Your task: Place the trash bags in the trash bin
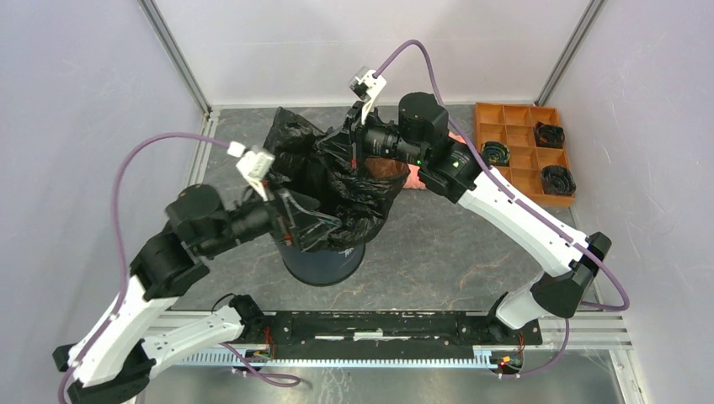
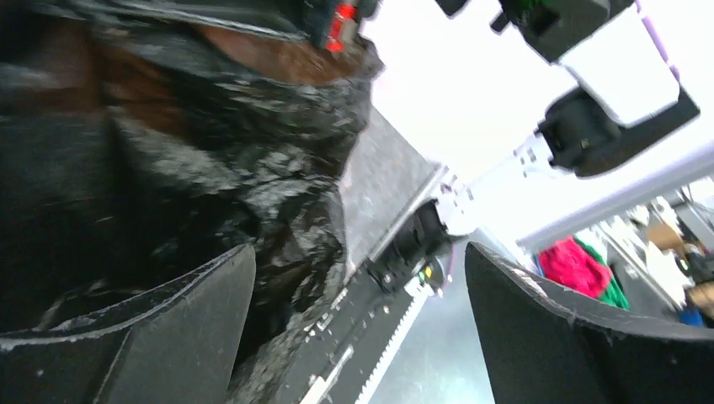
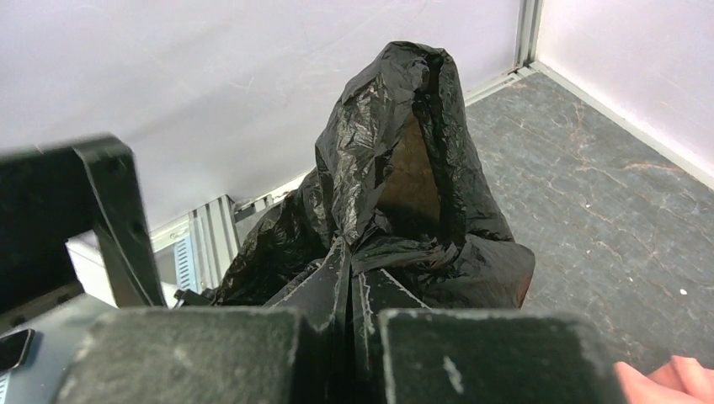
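Note:
The black trash bag [image 1: 341,181] is draped, crumpled, over the top of the navy trash bin [image 1: 324,263] in the middle of the table, and part of it stands up behind the bin. My right gripper [image 1: 352,153] reaches in from the right. In the right wrist view it [image 3: 352,273] is shut on a fold of the bag [image 3: 396,160]. My left gripper [image 1: 310,223] is at the bin's left rim. In the left wrist view it [image 2: 362,328] is open, with the bag [image 2: 210,168] against its left finger [image 2: 168,337].
A salmon-pink cloth [image 1: 418,177] lies behind the bin under the right arm, and its corner shows in the right wrist view [image 3: 665,377]. An orange compartment tray [image 1: 522,147] with black parts stands at the back right. White walls enclose the table.

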Motion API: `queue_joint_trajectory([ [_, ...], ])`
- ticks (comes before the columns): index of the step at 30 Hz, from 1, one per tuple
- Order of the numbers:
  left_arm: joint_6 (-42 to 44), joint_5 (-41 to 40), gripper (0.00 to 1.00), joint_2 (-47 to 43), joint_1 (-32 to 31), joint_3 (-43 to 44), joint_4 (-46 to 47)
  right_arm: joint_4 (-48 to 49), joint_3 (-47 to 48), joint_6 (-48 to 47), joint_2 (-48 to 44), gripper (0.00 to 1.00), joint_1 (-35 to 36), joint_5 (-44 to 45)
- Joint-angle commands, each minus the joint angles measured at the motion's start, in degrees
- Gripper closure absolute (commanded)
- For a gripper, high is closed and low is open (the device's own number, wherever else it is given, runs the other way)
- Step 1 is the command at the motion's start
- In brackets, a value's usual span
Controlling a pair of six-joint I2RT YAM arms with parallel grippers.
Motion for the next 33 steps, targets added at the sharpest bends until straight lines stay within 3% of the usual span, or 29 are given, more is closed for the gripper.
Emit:
queue_joint_trajectory([
  [1, 5.78, 14.63, 0.0, 6.25, -0.09, -2.49, 3.77, 2.24, -0.65, 1.32, -1.22, 0.99, 0.11, -0.18],
  [10, 9.1, 0.85, 0.08, 11.42, -0.09, -5.06, 0.24, 2.98, -1.35, 1.34, -1.26, 0.99, 0.17, -0.13],
  [20, 4.67, -19.18, 0.8, 11.92, 0.0, -5.54, -6.08, 5.34, -2.35, 2.53, -0.8, 0.99, 0.13, -1.4],
  [23, 1.57, -29.68, 0.96, 13.8, 0.36, -6.35, -9.76, 7.39, -3.6, 4.2, -0.75, 0.99, 0.11, -3.14],
  [27, -1.02, -38.09, 0.98, 13.47, 1.44, -11.4, -8.77, 10.09, -6.12, 6.39, -0.53, 0.99, 1.13, -4.57],
  [33, -1.88, -36.32, 0.98, 14.27, 2.89, -16.67, -6.36, 11.25, -8.4, 7.69, 0.52, 0.99, 4.0, -4.44],
])
